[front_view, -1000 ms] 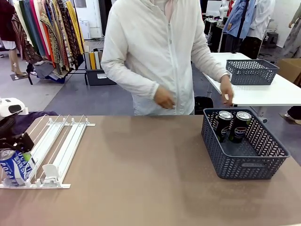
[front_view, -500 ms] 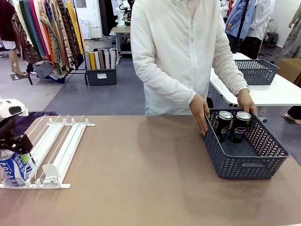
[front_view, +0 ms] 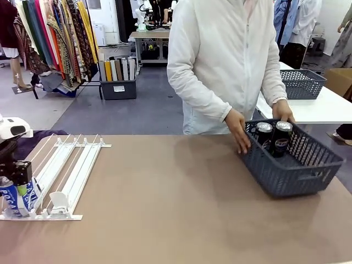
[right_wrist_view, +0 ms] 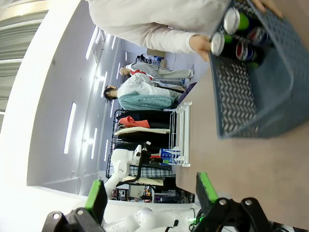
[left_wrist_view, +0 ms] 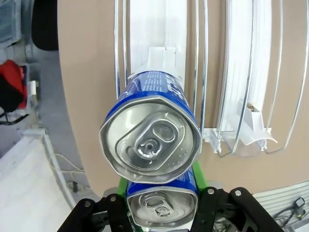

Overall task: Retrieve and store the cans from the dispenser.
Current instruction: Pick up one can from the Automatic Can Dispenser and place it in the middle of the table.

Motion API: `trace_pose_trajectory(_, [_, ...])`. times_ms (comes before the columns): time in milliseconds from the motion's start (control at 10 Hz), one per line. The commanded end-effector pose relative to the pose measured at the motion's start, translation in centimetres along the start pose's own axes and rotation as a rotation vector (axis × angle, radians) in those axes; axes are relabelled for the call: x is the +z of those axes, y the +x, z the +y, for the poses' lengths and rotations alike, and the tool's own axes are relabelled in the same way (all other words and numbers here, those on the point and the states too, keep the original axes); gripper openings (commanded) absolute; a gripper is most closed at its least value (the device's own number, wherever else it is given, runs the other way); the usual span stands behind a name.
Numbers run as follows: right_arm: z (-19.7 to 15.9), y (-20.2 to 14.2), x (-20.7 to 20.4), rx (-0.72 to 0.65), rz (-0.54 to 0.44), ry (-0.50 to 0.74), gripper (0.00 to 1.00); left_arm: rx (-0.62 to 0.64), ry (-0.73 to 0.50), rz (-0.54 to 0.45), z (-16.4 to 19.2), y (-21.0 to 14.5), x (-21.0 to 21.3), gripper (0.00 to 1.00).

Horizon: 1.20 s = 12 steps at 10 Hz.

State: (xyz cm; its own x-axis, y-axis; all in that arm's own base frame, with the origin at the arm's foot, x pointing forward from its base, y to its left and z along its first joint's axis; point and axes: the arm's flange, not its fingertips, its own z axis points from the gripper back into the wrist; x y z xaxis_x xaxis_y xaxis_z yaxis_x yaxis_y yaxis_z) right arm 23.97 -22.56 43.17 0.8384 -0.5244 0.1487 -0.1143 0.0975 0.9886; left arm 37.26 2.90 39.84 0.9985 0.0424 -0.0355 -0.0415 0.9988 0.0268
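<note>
Closing the left end effector (left_wrist_view: 161,193) on the blue can, risking toppling the next can (left_wrist_view: 150,140) just ahead.

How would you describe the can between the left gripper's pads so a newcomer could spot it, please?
Find the white dispenser on the table's left. Two blue cans stand at its low end. Yours is the nearer can, flanked by the left gripper's green pads; the other can stands free.
</note>
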Motion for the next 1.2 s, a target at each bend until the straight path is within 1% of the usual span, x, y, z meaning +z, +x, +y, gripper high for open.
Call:
trace_pose_trajectory(0, [0.1, 0.1, 0.0, 0.023, -0.003, 0.012, 1.00, 0.027, 0.027, -0.020, -0.2, -0.8, -0.5, 0.00])
trace_pose_trajectory(300, [0.1, 0.1, 0.0, 0.023, -0.003, 0.012, 1.00, 0.036, 0.025, -0.025, -0.2, -0.7, -0.4, 0.00])
trace_pose_trajectory(400, [0.1, 0.1, 0.0, 0.023, -0.003, 0.012, 1.00, 0.048, 0.021, -0.045, -0.1, -1.0, 0.5, 0.00])
trace_pose_trajectory(600, [0.1, 0.1, 0.0, 0.023, -0.003, 0.012, 1.00, 0.143, 0.034, -0.126, 0.0, -2.7, 6.0, 0.00])
trace_pose_trajectory(700, [0.1, 0.1, 0.0, 0.023, -0.003, 0.012, 1.00, 0.167, 0.023, -0.156, -0.2, -4.1, 9.4, 0.00])
trace_pose_trajectory(800, [0.1, 0.1, 0.0, 0.023, -0.003, 0.012, 1.00, 0.166, -0.001, -0.167, -0.5, -5.4, 12.6, 0.00])
trace_pose_trajectory(900, [0.1, 0.1, 0.0, 0.023, -0.003, 0.012, 1.00, 0.186, 0.013, -0.175, -1.0, -6.5, 15.8, 0.00])
trace_pose_trajectory(1000, [0.1, 0.1, 0.0, 0.023, -0.003, 0.012, 1.00, 0.197, 0.016, -0.167, -1.4, -7.6, 18.1, 0.00])
trace_pose_trajectory(1100, [0.1, 0.1, 0.0, 0.023, -0.003, 0.012, 1.00, 0.211, 0.007, -0.182, -1.4, -8.5, 20.2, 0.00])
